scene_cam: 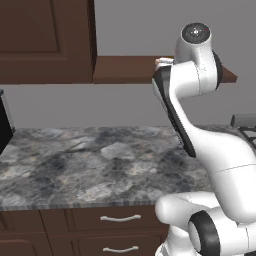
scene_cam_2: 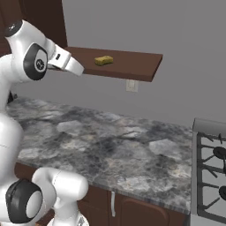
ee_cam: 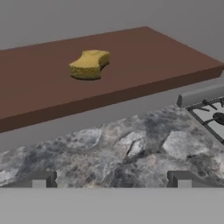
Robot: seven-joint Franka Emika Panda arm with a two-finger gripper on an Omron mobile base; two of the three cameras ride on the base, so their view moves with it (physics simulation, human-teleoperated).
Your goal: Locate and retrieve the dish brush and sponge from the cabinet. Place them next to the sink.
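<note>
Left base view puts the white arm [scene_cam: 200, 150] in front of the shelf board [scene_cam: 125, 69], hiding the board's right part and whatever lies on it. To the left hangs the cabinet [scene_cam: 45, 40] with its panelled door closed, cut off by the top and left edges. Below runs the marbled counter [scene_cam: 90, 165], with two drawers [scene_cam: 120, 218] under its front edge and a dark object [scene_cam: 5, 125] cut off at the left edge.

Right base view shows one sponge [scene_cam_2: 103, 60] lying on the shelf board [scene_cam_2: 132, 66], near its middle, slightly toward the back edge. The arm's hand [scene_cam_2: 66, 61] is in front of the board's left end, apart from the sponge; its fingers are hard to make out. A wall outlet [scene_cam_2: 131, 85] sits under the board, and a stove [scene_cam_2: 212, 172] is cut off at the right.

Hand view shows the sponge [ee_cam: 89, 64] toward the board's far edge. The gripper [ee_cam: 111, 179] stands wide apart, holding nothing; two fingertips [ee_cam: 41, 179] rise at the bottom.
</note>
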